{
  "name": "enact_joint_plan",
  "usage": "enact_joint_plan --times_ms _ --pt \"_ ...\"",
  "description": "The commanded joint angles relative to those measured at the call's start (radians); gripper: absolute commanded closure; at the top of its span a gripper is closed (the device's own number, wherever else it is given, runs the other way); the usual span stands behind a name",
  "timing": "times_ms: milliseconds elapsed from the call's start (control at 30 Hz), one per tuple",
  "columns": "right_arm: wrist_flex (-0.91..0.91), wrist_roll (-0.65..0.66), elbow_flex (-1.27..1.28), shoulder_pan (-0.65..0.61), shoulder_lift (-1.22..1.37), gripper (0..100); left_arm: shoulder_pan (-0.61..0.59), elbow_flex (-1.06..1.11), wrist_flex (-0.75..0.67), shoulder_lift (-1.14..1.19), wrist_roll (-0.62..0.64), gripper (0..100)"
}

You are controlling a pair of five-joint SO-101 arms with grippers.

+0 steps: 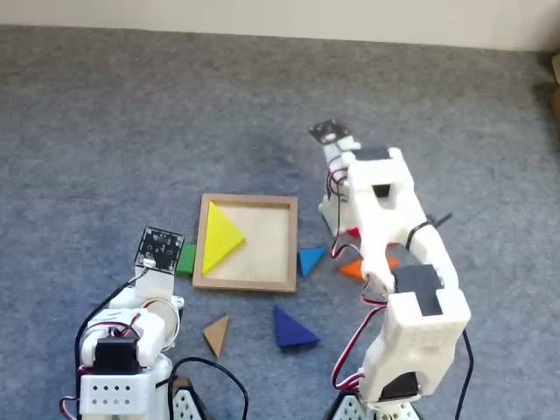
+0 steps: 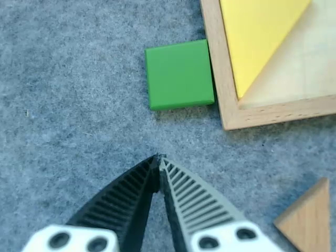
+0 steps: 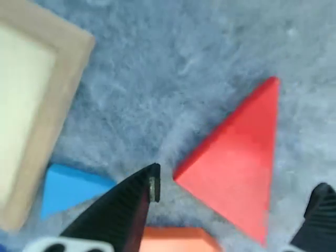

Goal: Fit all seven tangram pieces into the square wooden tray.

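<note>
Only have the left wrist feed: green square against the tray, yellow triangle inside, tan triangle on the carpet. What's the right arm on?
Observer: The right gripper is open over a red triangle, with one side of the gripper on either side of the piece.
Operator: Anything else over there?
Observer: A light blue triangle lies just outside the tray on the right arm's side, with an orange piece a little beyond it.
Operator: That makes six. Where's the seventh?
Observer: A dark blue triangle lies below the tray in the high view, apart from it and outside it.
</note>
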Motion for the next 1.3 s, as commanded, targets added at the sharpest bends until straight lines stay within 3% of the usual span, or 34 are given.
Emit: enact_joint_plan --times_ms 0,300,500,1267 --pt "-0.091 -0.009 0.067 0.002 -0.068 58.8 -0.013 0.021 0.005 -0.036 -0.002 99" --pt "-0.133 -0.006 0.087 0.015 -0.067 59.4 -0.013 0.021 0.005 -0.036 -0.002 99" --pt "-0.134 -0.006 0.097 0.025 0.005 67.6 -0.013 0.021 0.005 -0.036 -0.002 99" --pt "-0.087 -0.006 0.096 0.051 0.030 68.0 -0.013 0.021 0.005 -0.036 -0.002 99"
